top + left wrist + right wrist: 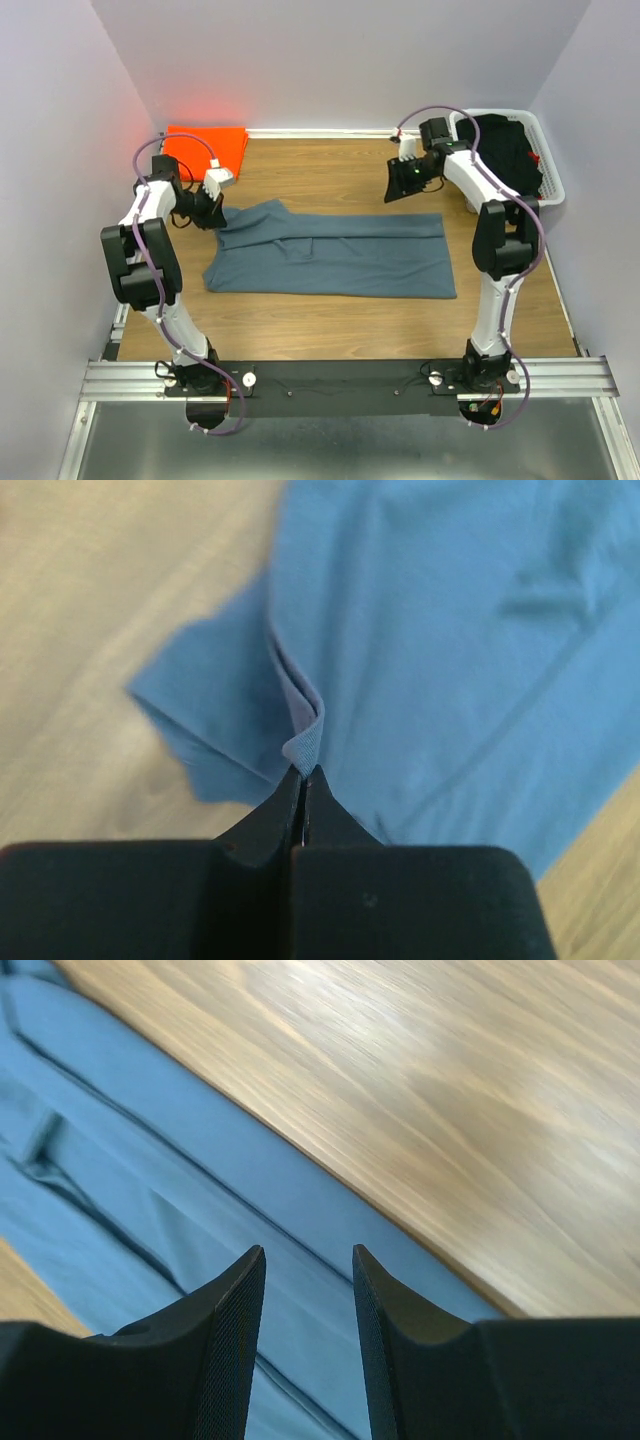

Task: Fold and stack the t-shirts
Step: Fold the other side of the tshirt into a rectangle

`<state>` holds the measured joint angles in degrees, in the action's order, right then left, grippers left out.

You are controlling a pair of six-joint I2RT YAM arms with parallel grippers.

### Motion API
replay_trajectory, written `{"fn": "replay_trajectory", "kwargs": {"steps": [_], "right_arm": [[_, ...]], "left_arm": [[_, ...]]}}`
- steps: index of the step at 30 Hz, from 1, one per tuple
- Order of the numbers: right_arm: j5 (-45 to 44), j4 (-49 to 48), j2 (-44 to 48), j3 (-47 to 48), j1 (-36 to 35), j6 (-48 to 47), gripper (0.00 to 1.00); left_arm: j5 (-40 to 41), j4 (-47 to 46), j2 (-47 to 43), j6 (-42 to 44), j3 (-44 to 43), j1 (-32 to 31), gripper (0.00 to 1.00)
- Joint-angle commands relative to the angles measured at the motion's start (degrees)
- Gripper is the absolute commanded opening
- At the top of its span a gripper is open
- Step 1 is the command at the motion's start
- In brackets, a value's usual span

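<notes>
Blue shirt (330,255) lies across the middle of the bench (330,335) as a long folded band running left to right. Its near edge and right edge are straight. Its left end is uneven, with a flap reaching toward the far left. We see creases running along its length.

Our left gripper (303,776) is pressed together at that far-left flap, pinching a small raised ridge of the blue cloth right at its tips. From the wrist view the ridge stands up from the rest of the cloth, which lies flat around it, and the flap's ragged edge sits just to the left on the wood.

Our right gripper (308,1260) has its jaws spread and holds nothing. It hangs above the shirt's far edge toward the right end. Under it the wrist view shows the straight blue edge crossing on a slant with wood beyond, and we cannot tell how far above the cloth it hangs.

Orange shirt (205,148) sits folded in the far-left corner against the walls, well apart from the blue one. A white basket (553,175) with dark cloth (505,150) in it fills the far-right corner, just behind the right arm.

Bare wood shows in a wide strip between the blue shirt's near edge and the arm bases, and in another strip beyond its far edge, between the orange shirt and the basket.
</notes>
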<state>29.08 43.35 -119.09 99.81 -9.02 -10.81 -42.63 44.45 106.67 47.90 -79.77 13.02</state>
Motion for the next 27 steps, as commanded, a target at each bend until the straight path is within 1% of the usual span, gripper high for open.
{"fn": "replay_trajectory", "kwargs": {"steps": [1,2,3,8,12,13,17,22,27], "right_arm": [[4.4,0.5,-3.5,5.3,-4.1,2.0,0.48],[4.8,0.5,-4.0,6.0,-4.7,2.2,0.48],[5.5,0.5,-4.7,7.7,-5.9,2.7,0.48],[6.6,0.5,-8.1,11.5,-9.4,3.5,0.48],[8.0,0.1,-10.4,13.9,-11.6,4.3,0.48],[8.8,-0.5,-10.8,14.4,-12.5,4.9,0.48],[10.3,-1.8,-13.7,19.4,-15.3,6.7,0.48],[12.0,-3.7,-19.1,25.6,-19.5,10.2,0.48],[12.4,-4.2,-22.7,28.4,-24.4,10.6,0.48]], "left_arm": [[-2.0,8.5,-3.8,14.3,4.9,-0.2,0.00],[-1.9,9.5,-4.2,16.4,5.8,-0.3,0.00],[-1.6,11.1,-4.6,20.3,6.6,-0.3,0.00],[1.9,11.3,-6.5,27.3,12.7,-0.4,0.06],[3.7,9.5,-8.3,30.5,15.6,-0.4,0.09],[4.0,9.2,-8.4,31.0,16.2,-0.4,0.12],[4.7,7.9,-9.0,32.8,17.4,-0.9,0.17],[6.2,7.4,-9.8,35.8,20.3,-1.9,0.18],[9.3,6.4,-11.7,39.5,23.5,-2.4,0.17]]}}
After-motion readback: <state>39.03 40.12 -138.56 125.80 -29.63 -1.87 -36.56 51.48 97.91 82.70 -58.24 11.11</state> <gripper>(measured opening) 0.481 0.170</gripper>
